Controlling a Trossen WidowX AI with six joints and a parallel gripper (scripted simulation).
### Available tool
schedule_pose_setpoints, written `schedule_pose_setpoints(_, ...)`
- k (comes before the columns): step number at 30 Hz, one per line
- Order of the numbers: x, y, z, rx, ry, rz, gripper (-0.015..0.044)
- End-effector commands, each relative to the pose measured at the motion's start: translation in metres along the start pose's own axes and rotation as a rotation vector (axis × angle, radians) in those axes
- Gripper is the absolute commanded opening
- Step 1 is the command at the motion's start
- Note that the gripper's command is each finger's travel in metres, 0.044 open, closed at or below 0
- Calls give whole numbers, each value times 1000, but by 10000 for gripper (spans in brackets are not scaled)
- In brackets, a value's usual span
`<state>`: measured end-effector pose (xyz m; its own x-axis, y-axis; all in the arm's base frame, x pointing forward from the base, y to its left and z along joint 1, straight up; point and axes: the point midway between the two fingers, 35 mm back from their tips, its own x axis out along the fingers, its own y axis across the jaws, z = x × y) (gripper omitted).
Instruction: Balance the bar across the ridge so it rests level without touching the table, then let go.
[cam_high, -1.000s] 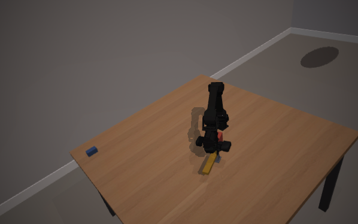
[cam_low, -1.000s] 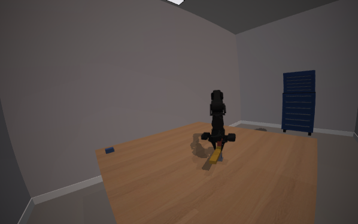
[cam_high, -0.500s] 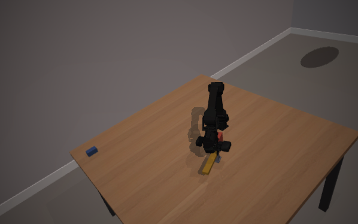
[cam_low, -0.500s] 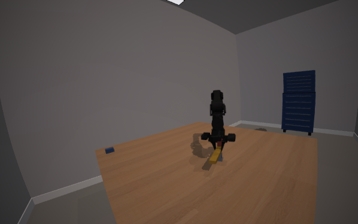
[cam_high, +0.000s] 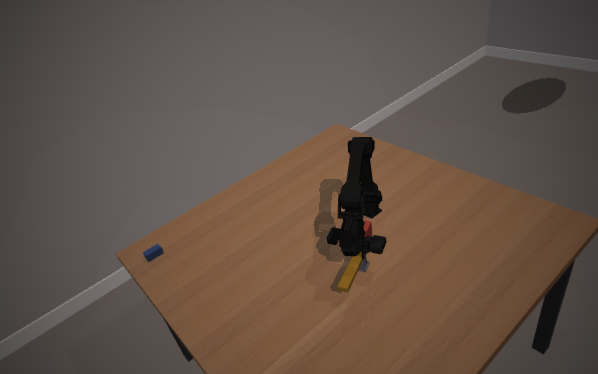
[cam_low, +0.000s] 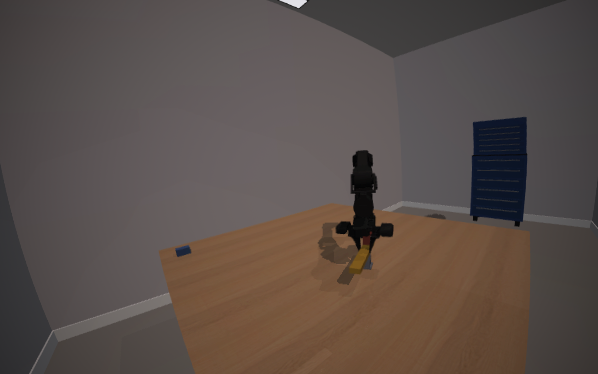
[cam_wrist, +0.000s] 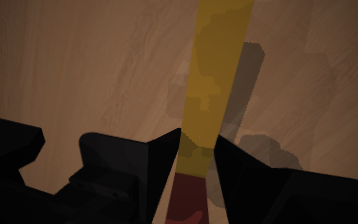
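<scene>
The bar (cam_high: 350, 274) (cam_low: 359, 261) (cam_wrist: 215, 60) is long and yellow, with a red end part (cam_high: 368, 228) (cam_wrist: 187, 197) toward the arm. My gripper (cam_low: 365, 248) (cam_wrist: 197, 135) is shut on the yellow part, just ahead of where the red begins. The bar's yellow end points toward the table's front, and its shadow lies apart from it, so that end is off the table. The grey-blue ridge (cam_high: 365, 266) (cam_low: 369, 264) shows beside and under the bar, mostly hidden by it. Whether the bar touches the ridge I cannot tell. The wrist view does not show the ridge.
A small blue block (cam_high: 153, 252) (cam_low: 183, 251) lies near the left corner of the wooden table (cam_high: 425, 300) (cam_low: 425, 310). The black arm reaches in from the back of the table. A blue cabinet (cam_low: 499, 172) stands beyond the table.
</scene>
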<state>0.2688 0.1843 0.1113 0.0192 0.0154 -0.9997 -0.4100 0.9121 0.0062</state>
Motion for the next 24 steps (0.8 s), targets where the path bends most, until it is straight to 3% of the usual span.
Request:
schedule_pose_setpoints(1, 1, 0, 0, 0, -1, -2, 0)
schedule_pose_setpoints(24, 2, 0, 0, 0, -1, -2, 0)
